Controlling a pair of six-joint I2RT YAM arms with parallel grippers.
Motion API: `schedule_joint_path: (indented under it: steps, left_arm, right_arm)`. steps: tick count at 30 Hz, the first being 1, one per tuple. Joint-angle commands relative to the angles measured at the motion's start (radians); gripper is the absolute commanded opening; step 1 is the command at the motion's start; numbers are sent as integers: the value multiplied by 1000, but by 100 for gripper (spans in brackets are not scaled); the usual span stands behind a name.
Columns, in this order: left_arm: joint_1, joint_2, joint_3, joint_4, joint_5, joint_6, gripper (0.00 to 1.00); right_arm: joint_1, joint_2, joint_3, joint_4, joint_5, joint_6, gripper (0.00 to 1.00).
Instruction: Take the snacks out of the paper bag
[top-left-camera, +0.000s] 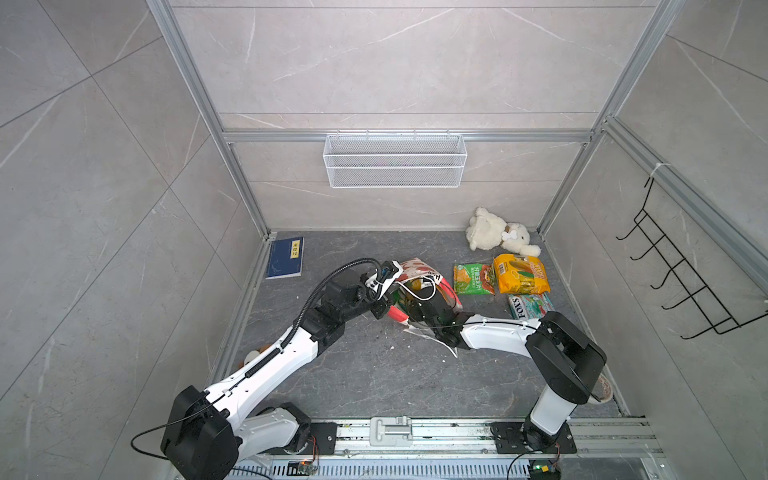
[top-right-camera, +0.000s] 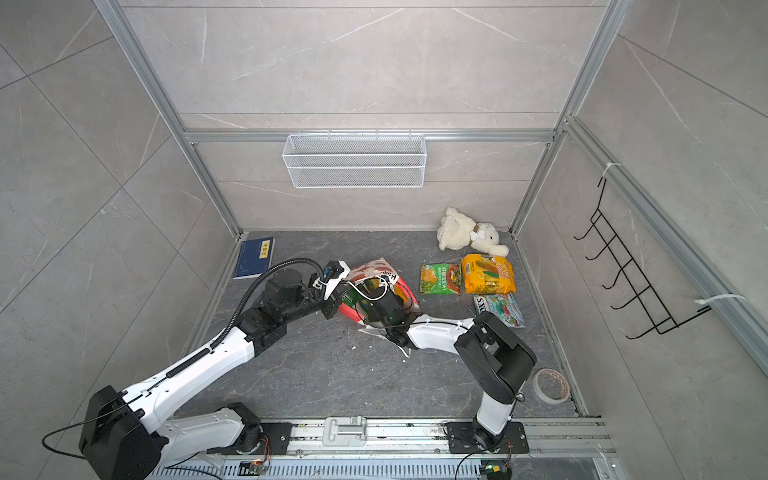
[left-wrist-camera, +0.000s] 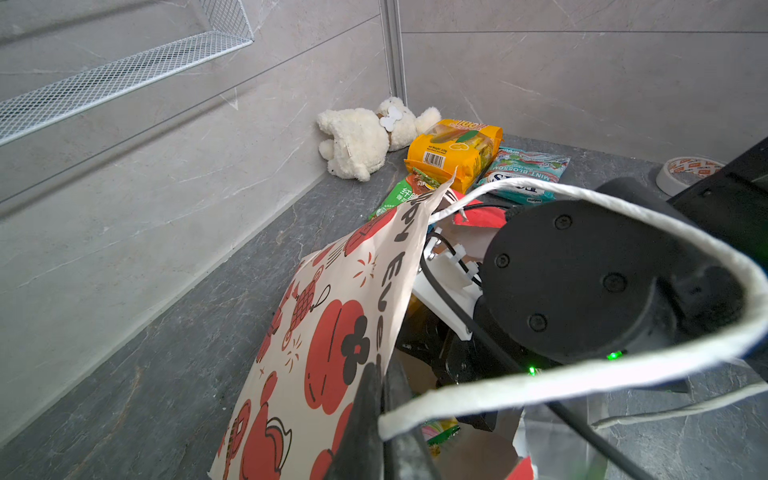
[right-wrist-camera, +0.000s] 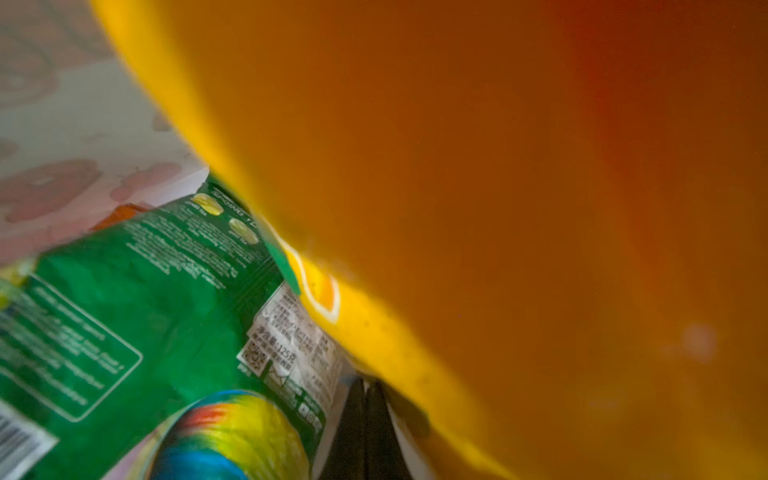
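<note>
Deep inside the paper bag (top-left-camera: 415, 266), the right gripper (right-wrist-camera: 365, 386) has its two black fingers pressed flat together. The right wrist view does not show whether any wrapper edge is caught between them. An orange packet (right-wrist-camera: 498, 208) bulges right up against that camera and lies against the fingers on one side. A dark green packet (right-wrist-camera: 145, 291) with white print lies on the other side, with a rainbow-coloured packet (right-wrist-camera: 232, 440) overlapping its near end. Pale bag wall with faint red prints shows beyond them.

At the bag's rim, the left gripper (left-wrist-camera: 382, 374) is clamped on the paper edge beside the root of a white cord handle (left-wrist-camera: 582, 380), which arcs over the right arm's black wrist. In both top views the bag sits crumpled near the middle of the dark tabletop (top-left-camera: 374, 374), mouth gaping, with the right arm reaching into it.

To the right of the bag and apart from it, three snacks lie on the table. A light green packet (top-left-camera: 473, 279) touches a yellow corn packet (top-left-camera: 521, 274) on its right. A FOX'S packet (top-left-camera: 530, 305) lies just nearer the arms, partly hidden by the right arm's elbow. A white plush toy (top-left-camera: 498, 232) lies in the far right corner, touching the corn packet. A blue book (top-left-camera: 286, 257) lies by the left wall, and a roll of tape (top-right-camera: 549, 384) sits near the right arm's base.
</note>
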Motion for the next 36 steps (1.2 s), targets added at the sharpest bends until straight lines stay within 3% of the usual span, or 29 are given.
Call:
schedule_joint_path:
  steps: [1, 6, 9, 15, 17, 23, 36]
  left_arm:
    - [5, 10, 29, 9, 87, 44, 0]
    - [5, 37, -14, -3, 144, 72, 0]
    - [5, 52, -44, 17, 182, 66, 0]
    - [5, 68, -38, 16, 183, 55, 0]
    - [4, 72, -27, 17, 194, 56, 0]
    - [4, 84, 3, 15, 218, 47, 0]
    - [3, 88, 6, 39, 249, 31, 0]
  right_arm:
    - [-6, -31, -41, 103, -75, 9, 0]
    - [-6, -115, -204, 308, -168, -61, 6]
    - [-6, -126, -263, 400, -261, -86, 24]
    - [-6, -142, -330, 508, -364, -136, 43]
    - [-4, -127, -319, 501, -381, -156, 44]
    - [21, -56, -263, 527, -380, -155, 48]
    - [110, 106, -90, 433, -135, -85, 54]
